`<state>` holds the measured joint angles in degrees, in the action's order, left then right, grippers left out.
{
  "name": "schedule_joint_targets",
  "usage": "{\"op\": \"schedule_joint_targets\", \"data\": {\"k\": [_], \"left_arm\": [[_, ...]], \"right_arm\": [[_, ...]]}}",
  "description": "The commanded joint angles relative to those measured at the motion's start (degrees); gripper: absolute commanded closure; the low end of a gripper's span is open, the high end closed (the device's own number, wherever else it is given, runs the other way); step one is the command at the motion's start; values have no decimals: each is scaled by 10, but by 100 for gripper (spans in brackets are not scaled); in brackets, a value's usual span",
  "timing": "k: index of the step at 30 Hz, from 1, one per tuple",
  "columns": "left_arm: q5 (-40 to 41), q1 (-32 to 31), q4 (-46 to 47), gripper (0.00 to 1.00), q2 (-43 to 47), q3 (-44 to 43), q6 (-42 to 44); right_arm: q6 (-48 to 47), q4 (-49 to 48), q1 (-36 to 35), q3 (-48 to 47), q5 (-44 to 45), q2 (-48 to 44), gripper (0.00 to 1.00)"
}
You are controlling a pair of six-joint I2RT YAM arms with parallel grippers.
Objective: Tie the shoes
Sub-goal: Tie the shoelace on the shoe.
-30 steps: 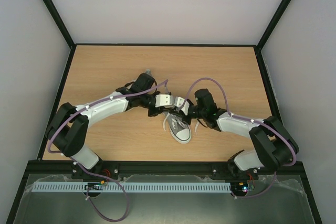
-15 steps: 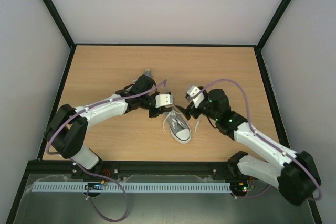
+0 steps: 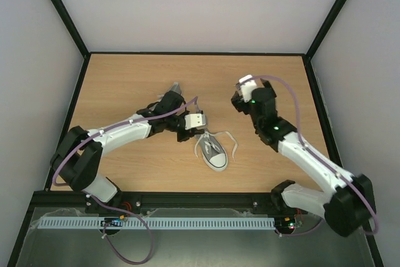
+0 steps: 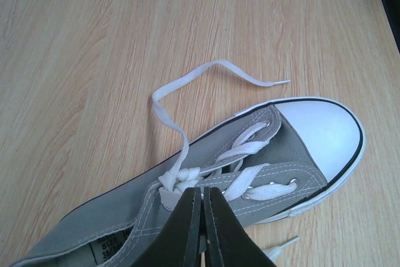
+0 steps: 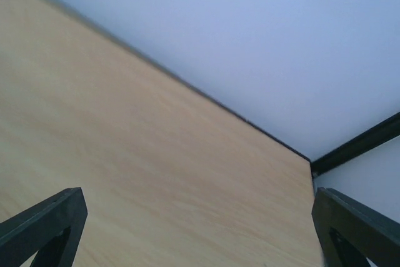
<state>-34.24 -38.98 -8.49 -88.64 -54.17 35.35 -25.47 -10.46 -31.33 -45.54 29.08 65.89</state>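
Since a second ago the right gripper (image 3: 245, 87) has left the shoe's side and swung up and away toward the far right of the table, and its fingers have gone from closed to spread wide. The left arm has barely shifted.

One small grey canvas low-top sneaker (image 3: 214, 152) with a white rubber sole and a smooth, rounded white toe cap lies near the middle of the table, toe pointing toward the arm bases. A thin dark stripe runs round the sole's edge, and white stitching lines the eyelet rows. Its flat white woven lace (image 4: 187, 83) crosses the tongue in loose diagonals. One free end rises from the crossing, kinks, then runs across the wood to a stiff tip. A second tip lies on the wood beside the sole.

The left gripper (image 3: 197, 121) hovers over the tongue. Its dark, wedge-shaped fingers are pressed together, with their tips at the bunched crossing of the lace. I cannot tell whether a strand is nipped between them.

The right gripper, well apart from the sneaker, holds nothing. Its wrist view shows only blurred wood and wall between the two dark fingers.

The light, matte wood-grain table (image 3: 125, 79) is bounded by plain white walls (image 3: 200, 4) and black frame bars (image 3: 59, 7).
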Motion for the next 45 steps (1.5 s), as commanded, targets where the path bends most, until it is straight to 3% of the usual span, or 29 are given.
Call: {"op": "schedule_joint_targets", "data": {"k": [1, 3, 5, 8, 9, 11, 12, 15, 18, 22, 27, 30, 33, 36, 45], "left_arm": [[-2, -3, -1, 98, 35, 10, 6], [2, -3, 0, 98, 42, 17, 9], [1, -3, -5, 98, 44, 20, 12], [0, -4, -8, 98, 46, 17, 13], [2, -4, -8, 98, 47, 17, 14], [4, -5, -9, 98, 51, 17, 15], [4, -5, -11, 98, 53, 17, 15], [1, -7, -13, 98, 57, 19, 16], [1, -8, -6, 98, 63, 28, 15], [0, -9, -5, 98, 63, 33, 15], [4, -9, 3, 98, 58, 32, 13], [4, -9, -1, 98, 57, 34, 14], [6, -9, -13, 98, 56, 35, 19], [11, -9, -15, 98, 58, 37, 19], [14, -9, -10, 98, 67, 49, 20]], "right_arm": [[162, -148, 38, 35, -80, -149, 1], [186, -267, 46, 111, -127, -190, 1], [207, -309, 48, 126, -130, -180, 1], [176, -142, 48, 13, -107, -84, 1], [169, -64, 47, -45, -57, -35, 1], [190, -6, 46, -138, 73, 25, 1], [226, 22, 58, -165, 71, 35, 1], [416, 95, 123, -176, -127, 14, 1], [539, 112, 130, -121, -235, -9, 1], [651, 271, 121, -107, -246, 13, 0], [663, 403, 71, -57, -232, 41, 5], [647, 404, 24, -12, -245, 47, 16], [621, 382, -1, 20, -339, 80, 28], [608, 383, -28, 29, -350, 111, 41], [664, 366, -89, 60, -344, 111, 43]]}}
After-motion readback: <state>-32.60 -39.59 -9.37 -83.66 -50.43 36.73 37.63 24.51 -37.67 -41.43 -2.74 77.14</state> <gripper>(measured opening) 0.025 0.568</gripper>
